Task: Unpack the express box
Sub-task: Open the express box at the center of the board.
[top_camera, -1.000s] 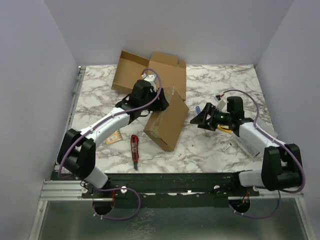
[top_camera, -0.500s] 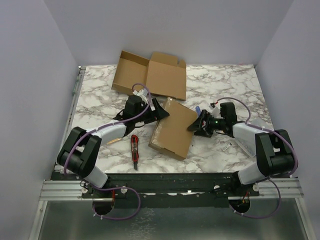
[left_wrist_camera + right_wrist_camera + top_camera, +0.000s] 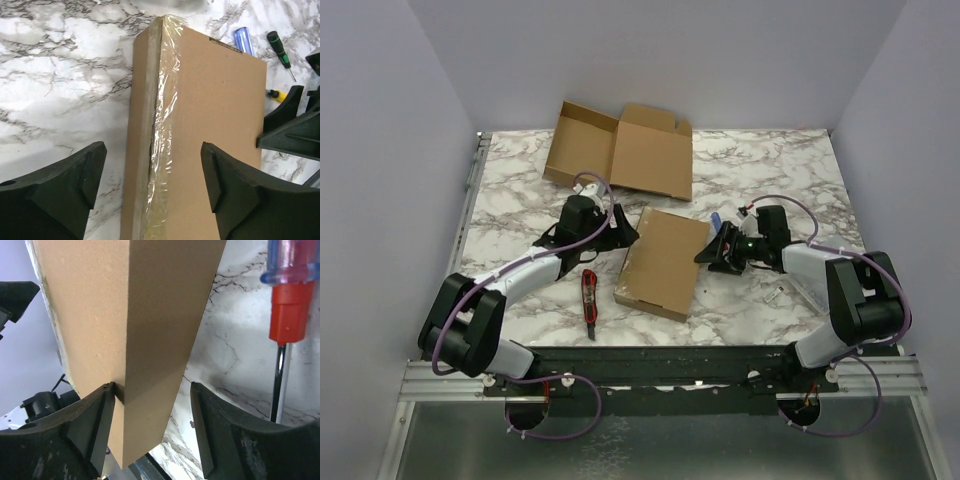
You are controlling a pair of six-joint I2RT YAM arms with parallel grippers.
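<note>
Express box (image 3: 663, 262) on marble table (image 3: 510, 205), lilac walls (image 3: 670, 50); left gripper (image 3: 628, 230) released; right gripper (image 3: 712, 250) unclenched astride corner.

Two boxes (image 3: 663, 263), one knife (image 3: 588, 297) — at least two screwdrivers (image 3: 243, 40).

Found no legible text, label, brand or number anywhere, even on the taped cardboard box (image 3: 663, 262).

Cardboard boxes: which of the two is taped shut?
The nearer box, with clear tape along its seam. The far box lies unfolded, flaps open.
</note>
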